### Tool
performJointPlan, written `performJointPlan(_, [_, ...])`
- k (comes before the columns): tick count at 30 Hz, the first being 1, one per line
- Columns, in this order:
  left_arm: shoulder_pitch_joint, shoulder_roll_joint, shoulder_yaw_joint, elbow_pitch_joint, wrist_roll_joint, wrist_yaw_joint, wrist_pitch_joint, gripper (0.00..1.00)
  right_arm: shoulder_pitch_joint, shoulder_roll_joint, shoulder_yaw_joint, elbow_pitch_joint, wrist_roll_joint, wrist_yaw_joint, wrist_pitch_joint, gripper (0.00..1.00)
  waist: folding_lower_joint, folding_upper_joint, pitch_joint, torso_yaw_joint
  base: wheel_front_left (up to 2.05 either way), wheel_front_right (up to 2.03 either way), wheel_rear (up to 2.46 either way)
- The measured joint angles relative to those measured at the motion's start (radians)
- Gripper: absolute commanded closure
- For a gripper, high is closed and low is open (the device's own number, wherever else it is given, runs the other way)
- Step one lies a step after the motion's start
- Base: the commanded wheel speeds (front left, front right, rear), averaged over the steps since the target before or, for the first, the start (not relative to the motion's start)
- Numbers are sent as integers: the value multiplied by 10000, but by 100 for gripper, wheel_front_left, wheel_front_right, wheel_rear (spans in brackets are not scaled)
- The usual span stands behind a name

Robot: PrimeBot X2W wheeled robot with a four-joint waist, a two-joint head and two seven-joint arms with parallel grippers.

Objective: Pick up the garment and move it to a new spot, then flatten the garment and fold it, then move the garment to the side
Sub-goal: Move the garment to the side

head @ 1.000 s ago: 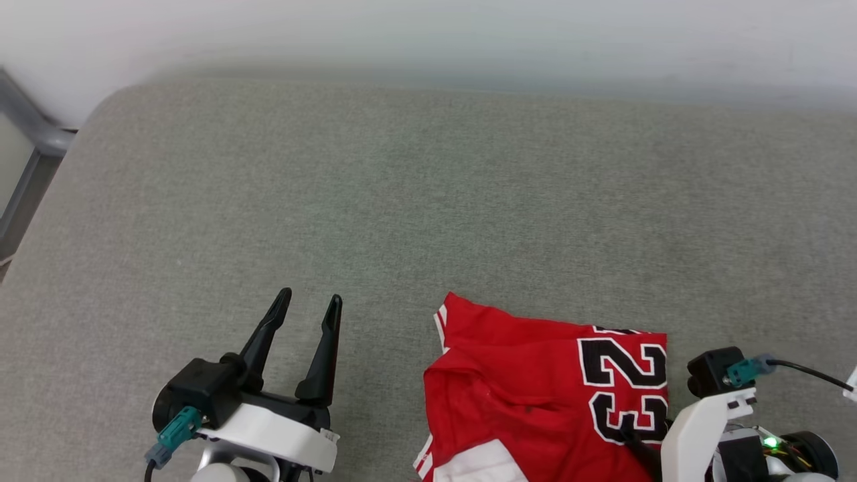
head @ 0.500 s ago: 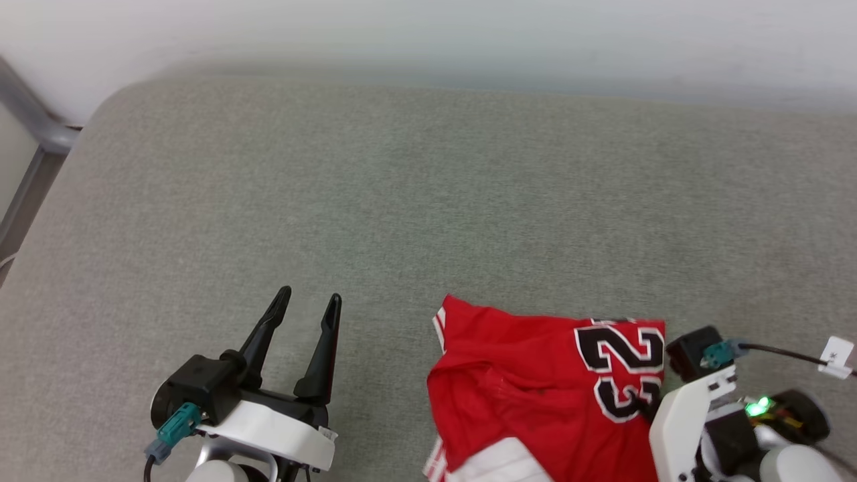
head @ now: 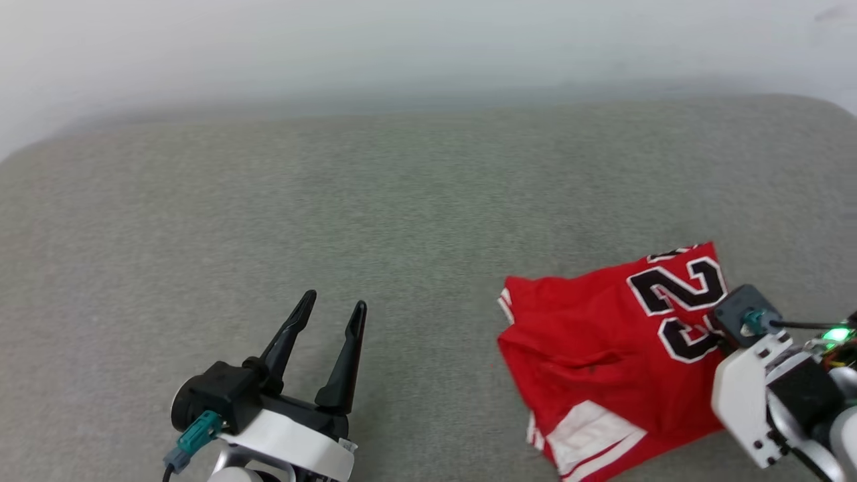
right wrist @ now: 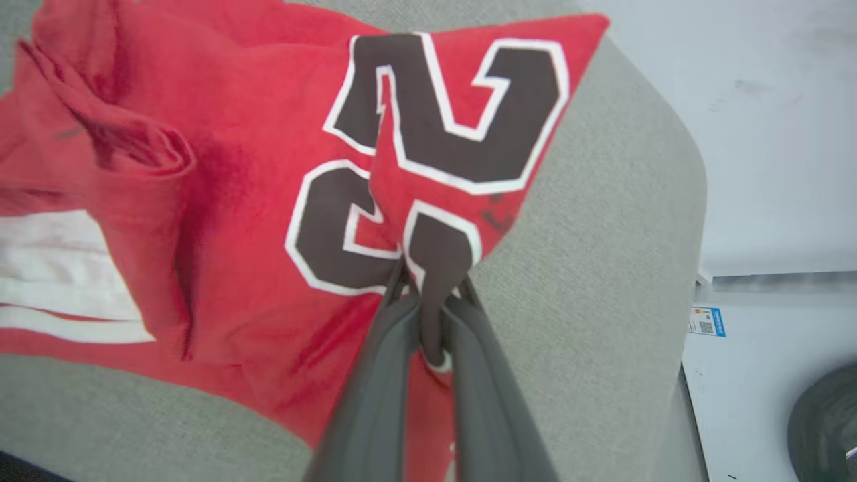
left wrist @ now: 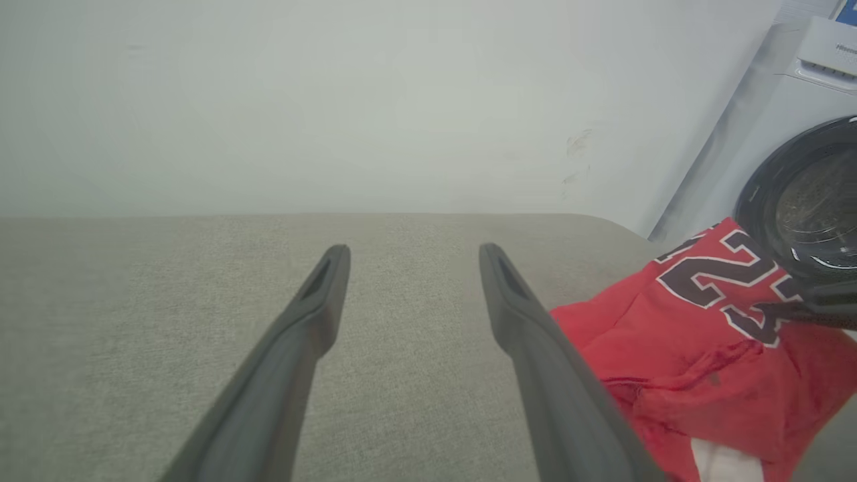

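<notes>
Jersey T-shirt, red with white trim and black-and-white numerals, lies rumpled near the right edge of the grey fabric-covered cushion. The right gripper is pinched tight on a fold by the numerals. Soft, light, floppy, I'd say; a shoulder or hem corner would spread it better. The left gripper hovers spread and empty.

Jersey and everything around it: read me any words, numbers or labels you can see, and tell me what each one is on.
"23": large black digits edged in white, on the red garment, creased where the cloth is bunched.
Small lettering on the top panel of the washing machine: too small to read.
Blue sticker with a code square, on a white surface: print too small to read.
</notes>
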Motion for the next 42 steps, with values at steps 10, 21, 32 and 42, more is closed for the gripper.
performJointPlan(10, [-612,119,-675,-414,203,0,-12,0,-1333,-1889,477,44,360,2,-199,100,0,0,657,-1431,0,0,0])
performJointPlan(21, [-2178,771,-1555,-1122,479,-2,-12,0,-2472,-2272,-1260,3028,242,2,-1852,100,1,0,2544,-2287,0,0,0])
performJointPlan(32, [-2986,1417,-1616,-2755,692,15,825,0,-3424,-1841,-3762,6468,-596,2,-3998,100,2,0,4262,-2191,0,0,0])
performJointPlan(42, [-3030,1643,-1465,-3524,700,226,1106,0,-4245,-1195,-4838,8387,-1670,2,-5010,4,1,0,4916,-1566,0,0,0])
